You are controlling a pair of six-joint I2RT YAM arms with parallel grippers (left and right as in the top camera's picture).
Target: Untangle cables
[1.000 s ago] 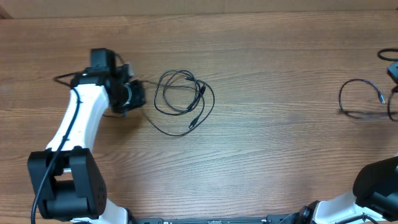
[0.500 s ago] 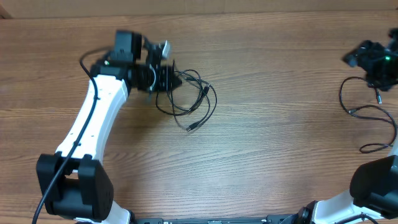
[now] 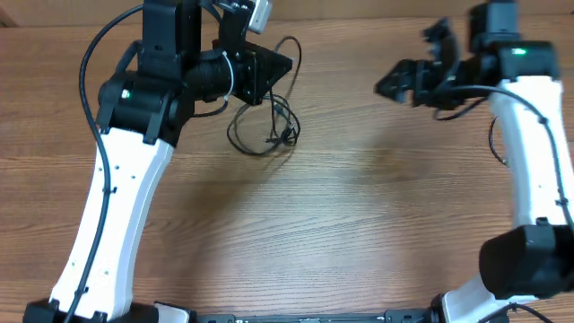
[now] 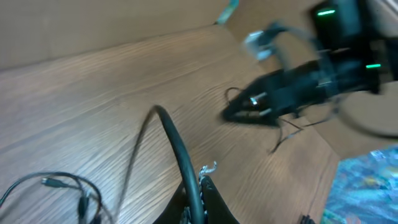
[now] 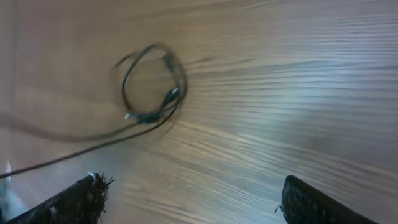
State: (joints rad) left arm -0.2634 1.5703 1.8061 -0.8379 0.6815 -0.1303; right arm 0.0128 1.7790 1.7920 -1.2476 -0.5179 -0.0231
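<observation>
A thin black cable (image 3: 260,126) lies in loose loops on the wooden table, and one strand rises from it toward the raised left gripper (image 3: 285,63). That gripper is shut on the strand. In the left wrist view the cable (image 4: 177,149) arcs up out of the closed jaws of the left gripper (image 4: 200,202), and the rest of the loop lies low on the left. My right gripper (image 3: 408,63) hovers open to the right of it, holding nothing. The right wrist view has the wide-apart right gripper (image 5: 193,182) above bare wood, with the cable loop (image 5: 152,84) ahead. Another cable (image 3: 492,144) peeks out beside the right arm.
The left arm (image 3: 117,197) crosses the left half of the table. On the right side stands the right arm (image 3: 538,152). A cardboard-coloured strip (image 3: 359,9) runs along the table's far edge.
My left gripper has risen and moved right, pulling the cable up and drawing its loops tighter. The right gripper has opened, left the right-hand cable and swung left toward the middle.
</observation>
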